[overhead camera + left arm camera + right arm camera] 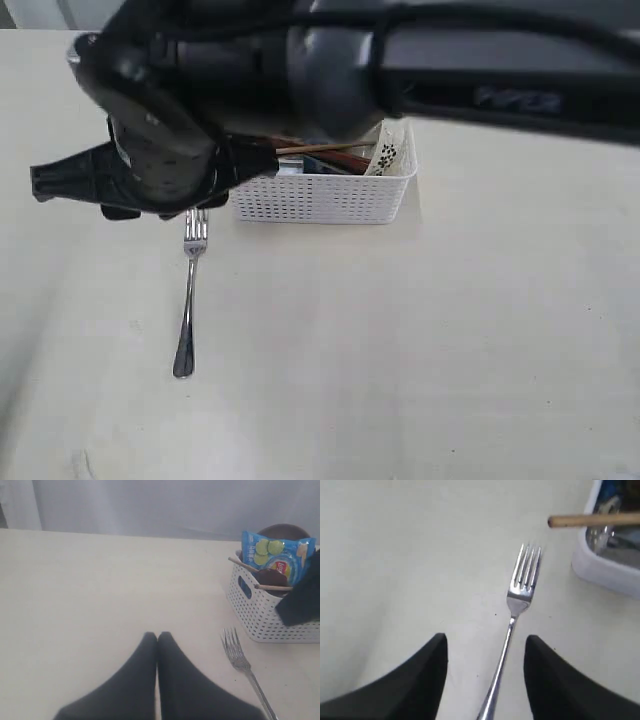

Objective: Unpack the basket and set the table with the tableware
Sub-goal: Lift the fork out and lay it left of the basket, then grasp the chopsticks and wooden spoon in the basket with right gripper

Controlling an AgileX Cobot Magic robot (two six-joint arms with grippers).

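Right wrist view: one fork (519, 597) lies free, right hand (486, 639) spread (left hand (157, 635) pressed together).

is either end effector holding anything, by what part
Nothing is held. The right end effector is open over the fork lying on the table; the left end effector is shut, empty.

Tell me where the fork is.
In the exterior view the fork lies flat on the table, left of centre, tines toward the left corner of the basket.
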